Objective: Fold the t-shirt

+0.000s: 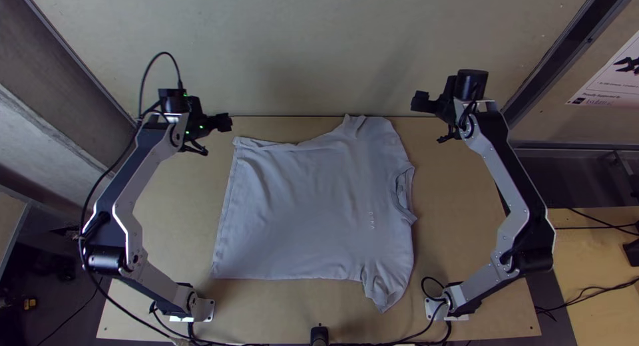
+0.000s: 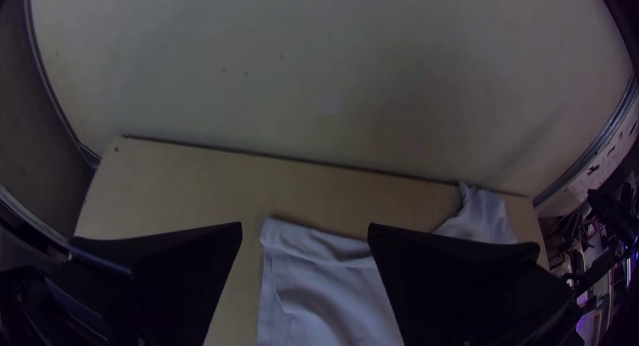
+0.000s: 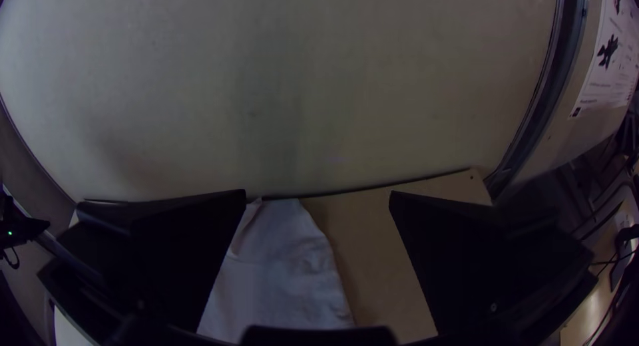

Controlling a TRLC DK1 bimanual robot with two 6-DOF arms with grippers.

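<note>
The light grey t-shirt [image 1: 299,206] lies spread on the table, hem toward the left, neck opening [image 1: 403,189] toward the right, one sleeve at the far edge and the other, creased, at the near side. My left gripper [image 1: 209,136] is open above the table, beyond the shirt's far hem corner. Open too, my right gripper [image 1: 431,121] hangs to the right of the far sleeve. Between the fingers of the left gripper [image 2: 305,224], in its wrist view, the hem corner [image 2: 293,253] appears below. Part of the shirt [image 3: 279,266] shows between the fingers of the right gripper [image 3: 318,193].
A pale wall [image 1: 299,46] rises behind the wooden table's far edge. Bare wood [image 1: 459,226] lies right of the shirt and to its left. Black cables [image 1: 426,329] run along the near edge around a dark post [image 1: 319,334].
</note>
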